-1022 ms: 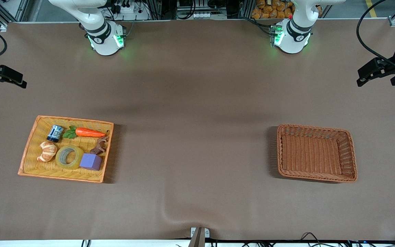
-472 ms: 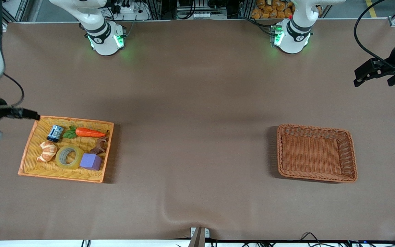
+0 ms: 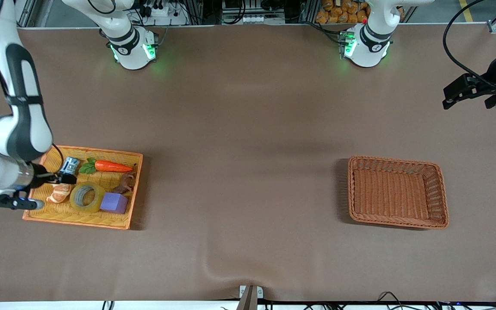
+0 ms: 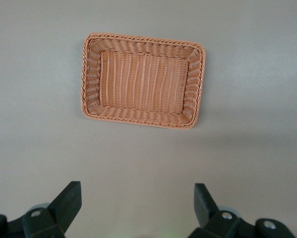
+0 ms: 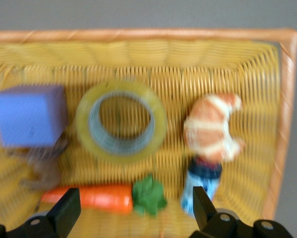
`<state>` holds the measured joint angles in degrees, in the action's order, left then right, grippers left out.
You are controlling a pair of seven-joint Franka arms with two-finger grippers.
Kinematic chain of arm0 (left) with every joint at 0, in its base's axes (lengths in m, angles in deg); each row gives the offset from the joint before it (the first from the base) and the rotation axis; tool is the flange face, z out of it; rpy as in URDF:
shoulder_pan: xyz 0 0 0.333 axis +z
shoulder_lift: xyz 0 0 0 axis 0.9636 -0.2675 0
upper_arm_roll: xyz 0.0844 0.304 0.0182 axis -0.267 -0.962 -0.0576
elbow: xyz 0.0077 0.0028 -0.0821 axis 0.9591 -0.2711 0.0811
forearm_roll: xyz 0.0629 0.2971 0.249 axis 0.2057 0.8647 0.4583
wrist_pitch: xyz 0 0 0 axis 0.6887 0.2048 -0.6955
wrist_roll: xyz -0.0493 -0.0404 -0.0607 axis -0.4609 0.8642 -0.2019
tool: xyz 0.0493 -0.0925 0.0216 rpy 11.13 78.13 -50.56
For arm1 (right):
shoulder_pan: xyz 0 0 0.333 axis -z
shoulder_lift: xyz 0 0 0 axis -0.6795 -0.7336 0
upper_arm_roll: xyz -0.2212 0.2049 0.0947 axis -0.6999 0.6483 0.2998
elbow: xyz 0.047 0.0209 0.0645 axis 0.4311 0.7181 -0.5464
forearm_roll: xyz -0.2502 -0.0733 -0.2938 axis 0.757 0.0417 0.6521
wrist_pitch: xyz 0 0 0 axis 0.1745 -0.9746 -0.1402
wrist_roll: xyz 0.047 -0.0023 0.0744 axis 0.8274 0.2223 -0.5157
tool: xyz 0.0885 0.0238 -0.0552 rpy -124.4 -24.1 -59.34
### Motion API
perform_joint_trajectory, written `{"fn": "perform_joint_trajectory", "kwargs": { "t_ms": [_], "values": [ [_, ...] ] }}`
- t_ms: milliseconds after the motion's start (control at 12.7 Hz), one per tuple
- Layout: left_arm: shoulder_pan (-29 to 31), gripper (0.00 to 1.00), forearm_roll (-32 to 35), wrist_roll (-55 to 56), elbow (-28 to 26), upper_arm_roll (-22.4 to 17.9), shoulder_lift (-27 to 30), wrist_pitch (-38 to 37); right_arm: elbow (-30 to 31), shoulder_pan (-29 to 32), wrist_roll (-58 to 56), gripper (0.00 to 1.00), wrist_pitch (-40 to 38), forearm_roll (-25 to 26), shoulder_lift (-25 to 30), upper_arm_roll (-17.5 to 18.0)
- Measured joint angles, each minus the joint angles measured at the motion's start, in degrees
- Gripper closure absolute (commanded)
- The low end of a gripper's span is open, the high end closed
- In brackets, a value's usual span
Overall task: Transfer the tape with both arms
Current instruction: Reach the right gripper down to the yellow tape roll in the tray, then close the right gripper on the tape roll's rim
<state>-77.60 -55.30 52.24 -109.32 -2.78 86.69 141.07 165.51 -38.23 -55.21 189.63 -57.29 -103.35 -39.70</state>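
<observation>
Swung the right gripper in over the yellow tray since half a second before; left the left gripper waiting almost where it was, high at its own end of the table, well apart from the brown basket.

Front view: found the tape lying flat in the tray, just below and ahead of the right fingertips, with the croissant touching or nearly touching one side and the purple cube close on the other. Judged a risk there: could catch a finger on the croissant or the cube in so tight a place and push the roll aside.

Left wrist view: saw the left gripper spread wide, empty, over bare table near the woven basket.

Right wrist view: saw the right gripper also spread wide and empty, with the tape straight under it, between cube and croissant. Looked a smooth, glossy, yellowish ring with a wide hole on ribbed wicker; probably slippery, so could slide out of a shallow pinch or tilt at the handover.
</observation>
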Motion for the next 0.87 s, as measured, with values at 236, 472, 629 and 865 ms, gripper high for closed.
{"fn": "perform_joint_trajectory", "kwargs": {
  "t_ms": [236, 472, 629, 865],
  "values": [
    [-0.01, 0.0, 0.0, 0.0, -0.31, 0.46, -0.45, -0.01, -0.02, 0.74, -0.82, 0.0, 9.47, 0.0, -6.33, -0.06],
    [0.08, 0.0, 0.0, 0.0, -0.34, 0.45, -1.22, 0.09, -0.08, 0.9, -0.98, 0.0, 12.51, 0.0, -8.7, -0.06],
    [0.23, 0.0, 0.0, 0.0, -0.33, 0.38, -1.38, 0.22, -0.09, 0.9, -1.0, 0.75, 12.99, 0.0, -9.33, -0.05],
    [0.27, 0.0, 0.0, 0.0, -0.32, 0.33, -1.47, 0.23, -0.09, 0.9, -1.03, 1.0, 12.99, 0.0, -9.36, -0.03]
  ]
}}
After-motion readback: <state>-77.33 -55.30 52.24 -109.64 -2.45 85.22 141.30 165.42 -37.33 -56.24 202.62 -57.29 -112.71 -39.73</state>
